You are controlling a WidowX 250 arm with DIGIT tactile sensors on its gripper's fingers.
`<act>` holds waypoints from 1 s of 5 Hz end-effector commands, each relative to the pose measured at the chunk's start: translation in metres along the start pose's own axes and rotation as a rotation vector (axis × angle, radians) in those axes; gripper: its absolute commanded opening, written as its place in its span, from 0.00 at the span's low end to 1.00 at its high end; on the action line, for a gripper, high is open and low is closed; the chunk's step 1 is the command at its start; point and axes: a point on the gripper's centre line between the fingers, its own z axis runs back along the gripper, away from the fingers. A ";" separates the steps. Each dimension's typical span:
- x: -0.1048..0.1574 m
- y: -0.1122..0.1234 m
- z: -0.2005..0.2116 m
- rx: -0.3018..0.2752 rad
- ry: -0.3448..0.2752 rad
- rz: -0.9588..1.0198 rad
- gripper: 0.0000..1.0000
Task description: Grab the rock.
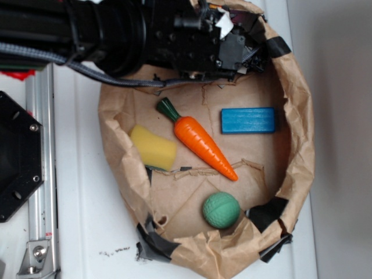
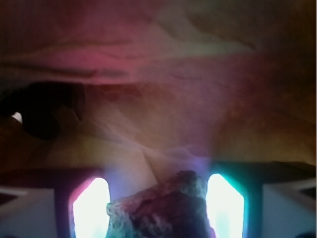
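Wrist view: rock sits bottom centre, right btwn the two glowing fingers of the gripper; contact unclear, so can't tell if clamped. Exterior view: arm fills upper left over paper bowl; carrot mid-frame, green ball lower centre.

Rock cut off by wrist view's bottom edge, hidden under arm in exterior view.

Exterior view: mounted overhead, looking straight down on the white surface and the brown paper nest, moderately near. Wrist view: set low on the arm, facing forward between the claw fingers, very close to crumpled paper. Shared region: the nest's upper wall beneath the arm.
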 end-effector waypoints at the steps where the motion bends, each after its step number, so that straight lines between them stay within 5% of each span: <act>1: 0.007 0.010 0.052 -0.063 0.034 -0.056 0.00; 2: 0.001 0.002 0.102 -0.145 0.152 -0.241 0.00; 4: -0.016 -0.024 0.156 -0.114 0.295 -0.492 0.00; 5: -0.032 -0.037 0.160 -0.112 0.277 -0.565 0.00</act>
